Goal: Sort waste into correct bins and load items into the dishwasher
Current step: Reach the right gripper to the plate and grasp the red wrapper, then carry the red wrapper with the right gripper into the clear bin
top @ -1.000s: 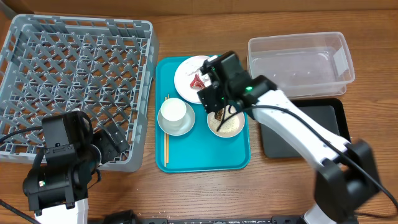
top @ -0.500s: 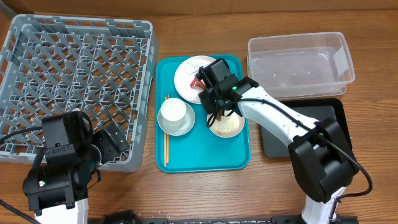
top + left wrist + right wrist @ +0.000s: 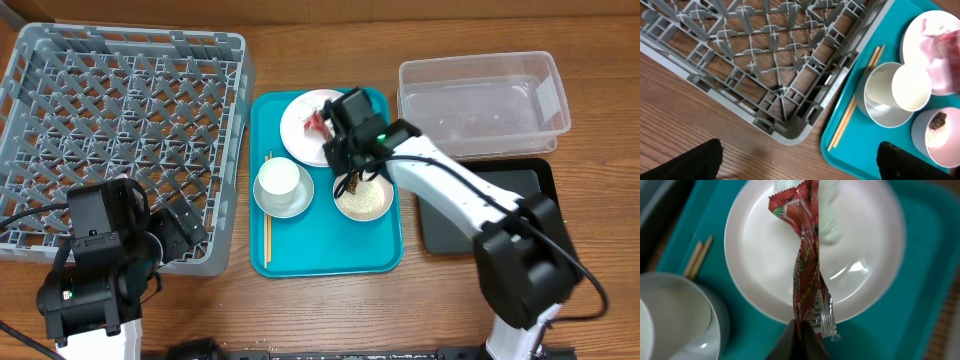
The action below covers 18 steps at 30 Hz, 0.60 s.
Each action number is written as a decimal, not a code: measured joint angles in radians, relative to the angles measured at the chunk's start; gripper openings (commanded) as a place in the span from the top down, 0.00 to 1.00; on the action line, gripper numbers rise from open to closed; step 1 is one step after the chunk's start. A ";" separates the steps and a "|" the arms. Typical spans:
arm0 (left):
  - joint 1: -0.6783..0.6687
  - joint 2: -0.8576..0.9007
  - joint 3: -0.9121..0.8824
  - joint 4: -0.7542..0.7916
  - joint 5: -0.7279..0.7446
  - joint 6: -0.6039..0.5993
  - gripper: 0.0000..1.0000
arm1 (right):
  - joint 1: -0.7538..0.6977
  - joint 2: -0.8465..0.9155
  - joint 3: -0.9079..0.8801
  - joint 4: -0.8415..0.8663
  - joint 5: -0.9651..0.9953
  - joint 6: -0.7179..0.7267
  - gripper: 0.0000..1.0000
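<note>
My right gripper (image 3: 338, 140) is shut on the lower end of the red-and-silver candy wrapper (image 3: 807, 275), which hangs over the white plate (image 3: 755, 255) at the back of the teal tray (image 3: 330, 250). A crumpled white tissue (image 3: 829, 215) lies on the plate behind the wrapper. On the tray there is also a cup (image 3: 280, 180) on its saucer, a bowl (image 3: 363, 200) with rice and a brown lump (image 3: 352, 184), and chopsticks (image 3: 268, 215). My left gripper (image 3: 800, 167) hovers open by the grey dish rack's (image 3: 120, 120) near corner, holding nothing.
The clear plastic tub (image 3: 480, 100) stands at the back right, with the black tray (image 3: 500, 210) in front of it, partly under my right arm. The rack fills the table's left side. Bare wood lies in front of the teal tray.
My right gripper moved a little lower over the plate and closed on the candy wrapper. The left arm has not moved.
</note>
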 measured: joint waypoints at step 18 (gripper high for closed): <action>0.000 0.000 0.000 0.005 -0.031 0.000 0.00 | -0.341 -0.167 0.052 -0.154 0.161 0.263 0.39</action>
